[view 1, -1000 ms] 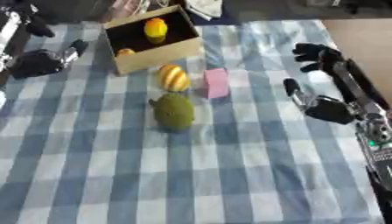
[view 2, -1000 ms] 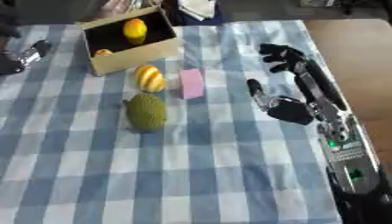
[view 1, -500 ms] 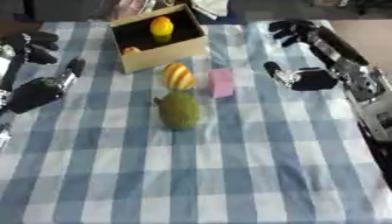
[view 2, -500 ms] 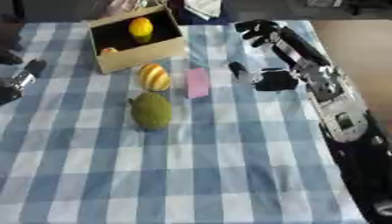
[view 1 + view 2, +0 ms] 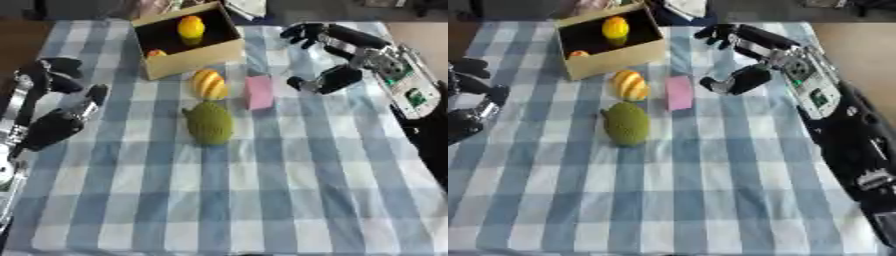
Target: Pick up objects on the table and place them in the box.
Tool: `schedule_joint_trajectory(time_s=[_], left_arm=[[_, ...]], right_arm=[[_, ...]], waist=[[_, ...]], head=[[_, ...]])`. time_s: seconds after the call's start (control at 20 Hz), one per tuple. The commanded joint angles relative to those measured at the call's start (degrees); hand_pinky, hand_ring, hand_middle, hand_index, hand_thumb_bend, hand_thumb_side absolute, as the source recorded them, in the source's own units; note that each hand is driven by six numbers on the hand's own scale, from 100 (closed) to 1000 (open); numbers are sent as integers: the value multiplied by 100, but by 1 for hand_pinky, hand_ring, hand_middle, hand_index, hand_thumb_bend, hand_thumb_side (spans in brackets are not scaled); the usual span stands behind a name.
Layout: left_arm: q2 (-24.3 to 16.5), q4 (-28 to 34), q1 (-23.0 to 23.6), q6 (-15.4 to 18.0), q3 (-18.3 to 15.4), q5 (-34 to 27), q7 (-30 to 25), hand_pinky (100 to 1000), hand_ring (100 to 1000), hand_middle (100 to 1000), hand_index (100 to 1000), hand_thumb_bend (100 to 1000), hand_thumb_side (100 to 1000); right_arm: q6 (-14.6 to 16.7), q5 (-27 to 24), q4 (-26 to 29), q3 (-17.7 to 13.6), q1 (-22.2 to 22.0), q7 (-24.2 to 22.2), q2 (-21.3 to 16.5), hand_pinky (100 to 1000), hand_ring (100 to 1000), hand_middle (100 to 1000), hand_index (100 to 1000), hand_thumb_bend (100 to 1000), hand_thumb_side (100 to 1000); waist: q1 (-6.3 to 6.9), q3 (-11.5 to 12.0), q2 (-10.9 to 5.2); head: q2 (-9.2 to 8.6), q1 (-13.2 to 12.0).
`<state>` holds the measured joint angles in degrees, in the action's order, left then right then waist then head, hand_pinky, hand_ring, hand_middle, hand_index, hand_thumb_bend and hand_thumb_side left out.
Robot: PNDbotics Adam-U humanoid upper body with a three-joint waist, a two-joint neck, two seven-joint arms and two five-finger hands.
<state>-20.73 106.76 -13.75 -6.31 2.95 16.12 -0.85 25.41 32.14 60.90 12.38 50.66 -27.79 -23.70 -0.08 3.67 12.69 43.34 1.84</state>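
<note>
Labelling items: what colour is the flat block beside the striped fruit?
Pink block, clearest in the left eye view.

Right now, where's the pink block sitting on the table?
In the left eye view the pink block lies on the checked cloth right of centre, just right of the striped yellow fruit, above-right of the green fruit, with the right hand close by.

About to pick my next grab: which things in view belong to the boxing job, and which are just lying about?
Job:
box, holding a yellow fruit and an orange one
striped yellow fruit
pink block
green fruit

Lying about:
white thing beyond the box
checked cloth
</note>
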Motion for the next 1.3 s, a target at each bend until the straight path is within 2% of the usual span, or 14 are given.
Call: schedule_joint_trajectory(time_s=[0.05,0.4,0.75,1.3], left_arm=[[32,131,7,40,1,-33,-83,677,591,615,759,445,462],[202,82,76,84,18,-36,-173,676,590,613,759,437,468],[309,47,87,124,50,-28,-238,676,590,612,760,434,470],[387,38,82,151,93,-33,-308,676,590,612,760,430,472]], right_arm=[[121,273,-384,-98,249,-267,50,835,928,967,980,333,299],[296,826,-1051,-231,554,-621,287,848,932,968,983,325,279],[392,1363,-1472,-359,720,-662,531,852,932,960,982,319,278],[276,2040,-1836,-600,791,-242,798,848,915,932,971,309,280]], waist=[[-77,32,-131],[-93,132,-137],[-100,228,-132],[-93,331,-124]], head=[[48,48],[75,107],[77,166],[77,238]])
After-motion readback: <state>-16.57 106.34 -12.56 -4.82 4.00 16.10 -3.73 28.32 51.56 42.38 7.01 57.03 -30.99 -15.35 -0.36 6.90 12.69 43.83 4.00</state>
